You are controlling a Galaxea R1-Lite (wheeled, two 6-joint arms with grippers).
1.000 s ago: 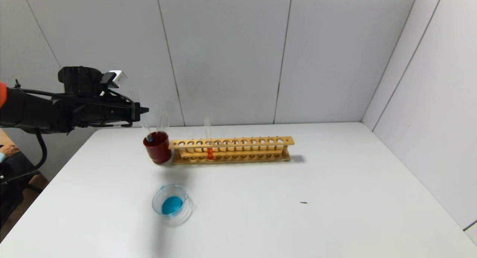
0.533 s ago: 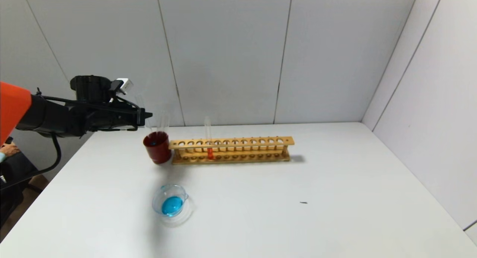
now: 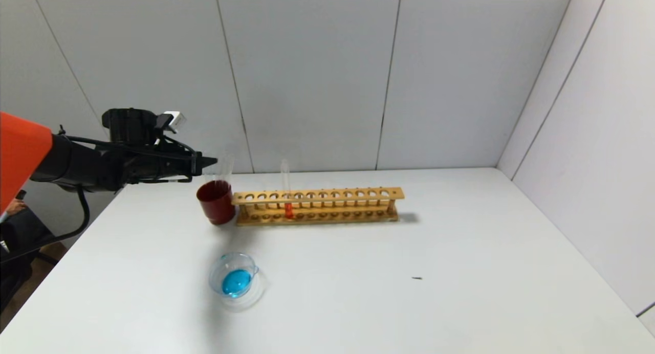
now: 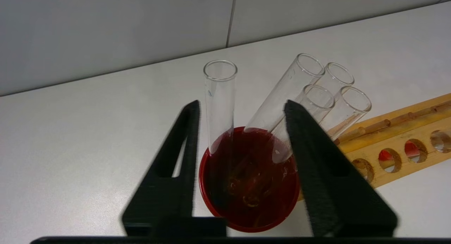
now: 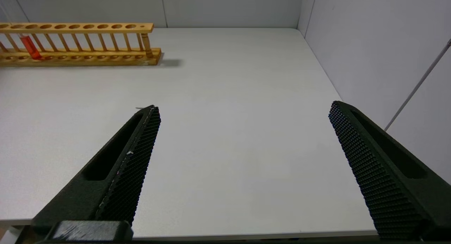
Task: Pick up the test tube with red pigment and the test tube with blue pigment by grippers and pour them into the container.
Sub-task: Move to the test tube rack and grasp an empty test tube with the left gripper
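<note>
Left gripper [image 4: 239, 138] hangs above the dark red cup [image 3: 216, 202] at the counter's far left, its jaws standing apart with nothing between the pads but air around an emptied clear tube [image 4: 220, 103] that stands nearly upright in the cup, free of both pads; four more colourless tubes [image 4: 319, 96] lean together against the cup's rim on the rack side. The test tube with red pigment [image 3: 286, 190] stands upright in the wooden rack [image 3: 317, 205], a few holes in from the rack's cup end, its long axis vertical and its mouth clear above the top rail; it lies just to the right of the left gripper and slightly nearer the robot, so the left arm looks by far the closer one for the next pick. Right gripper [image 5: 243, 159] is parked well up at the counter's near right edge, jaws spread wide and empty, well apart from the rack. The container [image 3: 236, 280], a shallow glass bowl, sits on the near left of the counter [image 3: 409, 303] and already holds a pool of blue liquid, which suggests the blue half of the job is done. The white counter is bare save for a small dark speck [image 3: 417, 278], and plain grey wall panels enclose it behind and to the right.
</note>
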